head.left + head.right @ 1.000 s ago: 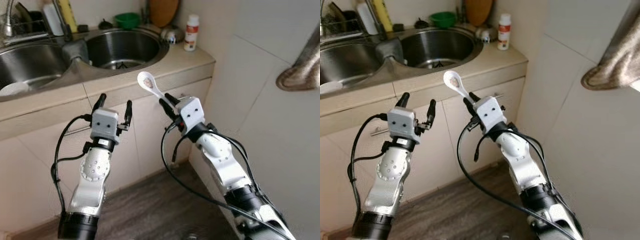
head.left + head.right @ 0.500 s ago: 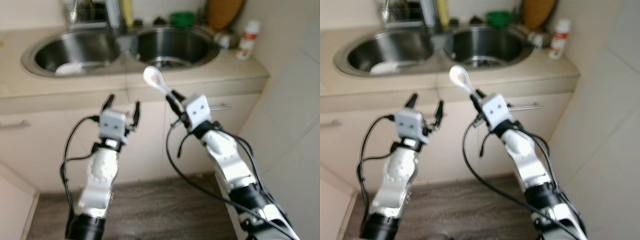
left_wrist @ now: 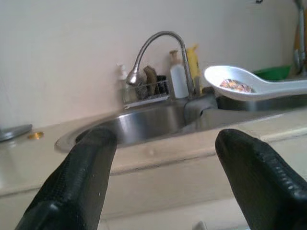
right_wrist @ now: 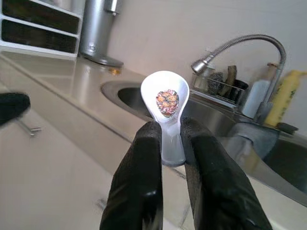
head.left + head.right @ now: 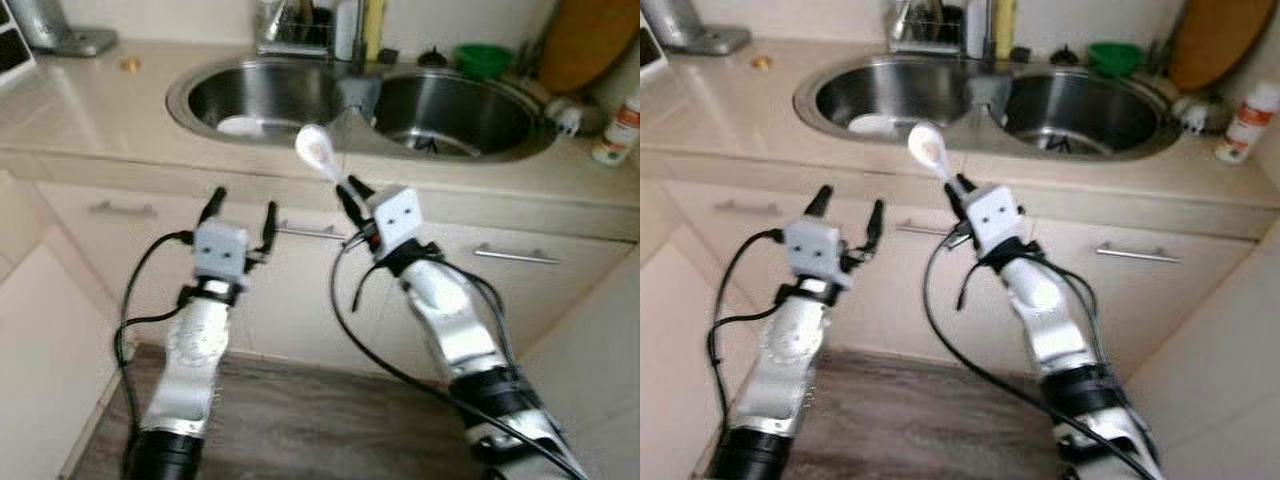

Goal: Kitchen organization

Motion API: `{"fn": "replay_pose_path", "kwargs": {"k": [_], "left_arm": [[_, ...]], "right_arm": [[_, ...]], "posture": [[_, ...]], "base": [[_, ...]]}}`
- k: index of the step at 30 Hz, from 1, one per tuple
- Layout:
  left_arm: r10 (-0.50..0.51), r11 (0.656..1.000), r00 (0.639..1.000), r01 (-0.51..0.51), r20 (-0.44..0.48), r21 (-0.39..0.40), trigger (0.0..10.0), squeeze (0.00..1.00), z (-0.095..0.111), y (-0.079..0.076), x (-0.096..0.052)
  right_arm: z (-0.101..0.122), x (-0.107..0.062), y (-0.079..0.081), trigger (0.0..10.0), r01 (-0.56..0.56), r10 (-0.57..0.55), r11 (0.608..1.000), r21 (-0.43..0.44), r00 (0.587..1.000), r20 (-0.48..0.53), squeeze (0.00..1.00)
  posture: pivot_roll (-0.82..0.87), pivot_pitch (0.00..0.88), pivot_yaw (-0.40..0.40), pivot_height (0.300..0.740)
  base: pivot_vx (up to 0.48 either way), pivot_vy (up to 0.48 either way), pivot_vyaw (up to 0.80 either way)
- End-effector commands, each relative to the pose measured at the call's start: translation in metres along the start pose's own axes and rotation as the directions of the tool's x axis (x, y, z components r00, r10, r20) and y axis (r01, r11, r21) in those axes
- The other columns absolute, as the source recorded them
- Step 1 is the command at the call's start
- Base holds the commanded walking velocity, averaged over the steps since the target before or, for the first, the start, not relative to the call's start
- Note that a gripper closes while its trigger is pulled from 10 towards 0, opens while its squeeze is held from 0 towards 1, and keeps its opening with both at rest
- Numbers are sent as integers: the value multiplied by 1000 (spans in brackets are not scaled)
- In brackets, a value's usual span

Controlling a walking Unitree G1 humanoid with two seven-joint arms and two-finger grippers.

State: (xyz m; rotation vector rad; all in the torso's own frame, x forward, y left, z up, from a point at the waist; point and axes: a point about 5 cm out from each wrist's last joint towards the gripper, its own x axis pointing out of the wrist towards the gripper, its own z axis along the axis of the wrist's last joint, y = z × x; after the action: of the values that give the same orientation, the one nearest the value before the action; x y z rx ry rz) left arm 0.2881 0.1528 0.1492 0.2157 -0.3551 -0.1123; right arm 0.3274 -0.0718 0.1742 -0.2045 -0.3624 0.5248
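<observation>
My right gripper (image 5: pixel 348 197) is shut on the handle of a white ceramic spoon (image 5: pixel 317 152) with a patterned bowl, shown close up as the spoon (image 4: pixel 166 104) in the right wrist view. I hold it up in front of the counter edge, below the double steel sink (image 5: pixel 290 98). My left gripper (image 5: pixel 240 205) is open and empty, level with the cabinet fronts, to the left of the spoon. Its fingers (image 3: pixel 81 182) frame the faucet (image 3: pixel 153 48) in the left wrist view.
A white dish (image 5: pixel 242 125) lies in the left basin. Behind the sink stand a dish rack (image 5: pixel 292 28), a yellow bottle (image 5: pixel 372 22), a green bowl (image 5: pixel 482 57) and a wooden board (image 5: pixel 590 40). A white bottle (image 5: pixel 622 125) is at the right. Cabinet handles (image 5: pixel 515 256) project below the counter.
The camera has swung left, so the sink now lies straight ahead and the left counter has come into view. Both arms keep their pose, the spoon still held.
</observation>
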Motion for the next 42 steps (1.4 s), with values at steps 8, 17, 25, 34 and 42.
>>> {"fn": "replay_pose_path", "kwargs": {"k": [8, 17, 25, 34, 42], "left_arm": [[-29, 999, 999, 30, 23, -20, 10000, 0, 5, -10, 4], [-32, 999, 999, 33, 23, -22, 10000, 0, 5, -11, 4], [-33, 999, 999, 33, 22, -22, 10000, 0, 5, -11, 4], [-34, 999, 999, 35, 20, -21, 10000, 0, 5, -11, 4], [-34, 999, 999, 35, 21, -22, 10000, 0, 5, -11, 4]], "right_arm": [[-1, -3, -12, 0, 47, -47, 999, 9, 999, -9, 0], [-2, -2, -11, 10000, 35, -34, 999, 18, 999, -18, 0], [-2, -1, -12, 10000, 41, -41, 999, 15, 999, -26, 0], [-4, 2, -14, 10000, 56, -55, 998, 6, 997, -45, 0], [-6, 18, -28, 10000, 146, -146, 989, -4, 982, -121, 0]], "posture": [[-2, 0, -36, 740], [-3, 0, -35, 740], [-3, 0, -34, 740], [-3, 0, -34, 740], [1, 0, -35, 740]], "base": [[294, 0, 0], [295, 0, 0], [297, 0, 0], [290, 0, 0], [30, 0, 0]]}}
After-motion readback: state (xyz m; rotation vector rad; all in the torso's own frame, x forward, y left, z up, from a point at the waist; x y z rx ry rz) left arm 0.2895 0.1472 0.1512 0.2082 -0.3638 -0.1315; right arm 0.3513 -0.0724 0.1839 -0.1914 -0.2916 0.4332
